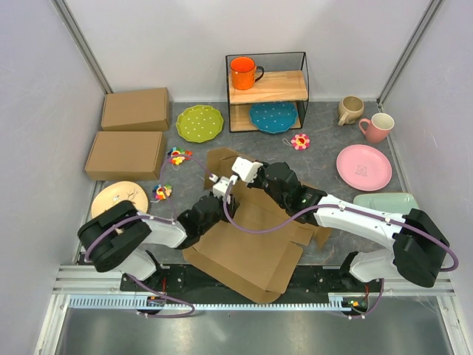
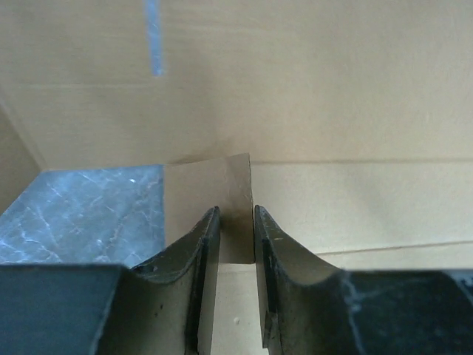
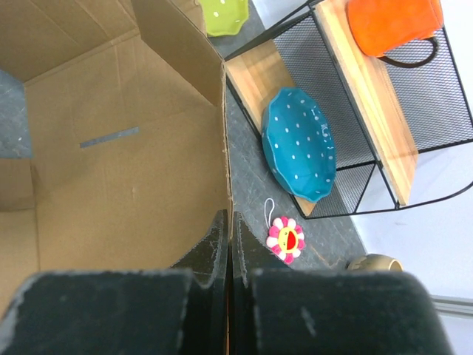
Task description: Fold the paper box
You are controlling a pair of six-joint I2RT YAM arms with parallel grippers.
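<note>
Plain brown corrugated cardboard paper box [image 1: 251,251] was found half-formed at table centre, with its near corner laid over the front edge by the arm bases. The rest was spread on the dark grey marbled table [image 2: 81,214].

Left gripper [image 2: 235,211] was set low inside the box, jaws narrowly apart with a small cardboard corner tab [image 2: 222,181] between them. The tab was not actually clamped.

Right gripper [image 3: 229,216] was clenched on the edge of a raised cardboard panel [image 3: 148,192], just beyond the left one.

The step in hand was judged to be tucking the tab while the panel was stood up.

To be done well:
- The tab should be gripped near its crease, not its tip, and swung along the score line.
- The panel should be held square and not pulled outward, or the corner could be bowed or torn.
- The sheet was not pinned, so sliding toward the overhang was to be expected.

Farther back, a blue dotted plate [image 3: 299,151] and an orange mug [image 3: 388,26] were seen on a black wire shelf [image 3: 332,74], well apart from the work.
</note>
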